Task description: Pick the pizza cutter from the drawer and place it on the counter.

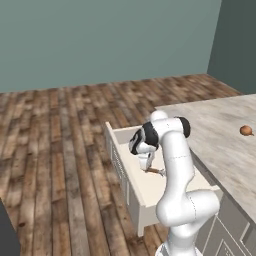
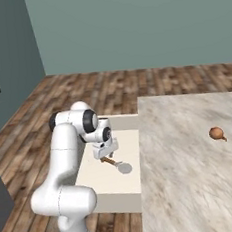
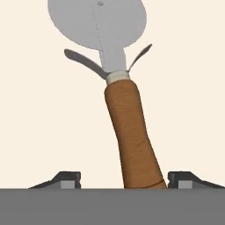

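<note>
Wooden-handled pizza cutter (image 3: 132,132) lies mid-drawer (image 2: 109,184) — spread claw (image 3: 124,179) straddling its handle, seemingly untouched.

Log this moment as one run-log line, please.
phase: reaching for pick | gripper: open, straddling handle end | pizza cutter: flat in open drawer | counter: cutter not yet placed
</note>
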Available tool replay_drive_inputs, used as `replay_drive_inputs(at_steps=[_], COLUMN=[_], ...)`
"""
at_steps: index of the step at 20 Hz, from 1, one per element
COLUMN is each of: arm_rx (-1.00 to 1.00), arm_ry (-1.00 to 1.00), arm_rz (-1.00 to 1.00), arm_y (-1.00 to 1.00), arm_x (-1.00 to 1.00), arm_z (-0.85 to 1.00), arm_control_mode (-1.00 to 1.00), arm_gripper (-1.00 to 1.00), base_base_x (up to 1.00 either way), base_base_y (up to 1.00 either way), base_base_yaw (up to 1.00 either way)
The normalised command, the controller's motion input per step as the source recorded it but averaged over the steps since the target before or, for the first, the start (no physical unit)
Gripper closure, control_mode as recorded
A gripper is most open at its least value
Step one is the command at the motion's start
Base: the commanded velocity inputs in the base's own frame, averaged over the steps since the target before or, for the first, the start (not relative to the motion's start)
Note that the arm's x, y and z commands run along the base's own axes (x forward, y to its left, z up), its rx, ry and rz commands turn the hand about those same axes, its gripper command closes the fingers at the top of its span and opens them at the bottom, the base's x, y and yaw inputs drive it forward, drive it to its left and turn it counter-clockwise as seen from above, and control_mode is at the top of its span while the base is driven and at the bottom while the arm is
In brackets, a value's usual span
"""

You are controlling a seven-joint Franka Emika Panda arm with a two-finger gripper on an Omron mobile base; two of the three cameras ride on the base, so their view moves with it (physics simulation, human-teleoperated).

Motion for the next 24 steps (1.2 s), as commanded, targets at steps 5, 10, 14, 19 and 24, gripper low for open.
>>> replay_drive_inputs(at_steps=[5,10,14,19,24], arm_rx=[-0.17,-0.21,-0.04,0.03,0.0], arm_ry=[0.0,0.0,-0.01,-0.13,-0.16], arm_rz=[-0.23,-0.26,-0.24,-0.12,-0.01], arm_y=[-0.13,0.0,-0.04,0.04,0.47], arm_x=[-0.95,-1.0,-1.0,-1.0,-0.91], arm_z=[-1.0,-1.0,-0.86,-0.11,0.52], arm_control_mode=[-1.0,-1.0,-1.0,-1.0,-1.0], arm_gripper=[1.0,1.0,1.0,1.0,1.0], base_base_x=[0.0,0.0,0.0,0.0,0.0], base_base_y=[0.0,0.0,0.0,0.0,0.0], base_base_yaw=[0.0,0.0,0.0,0.0,0.0])
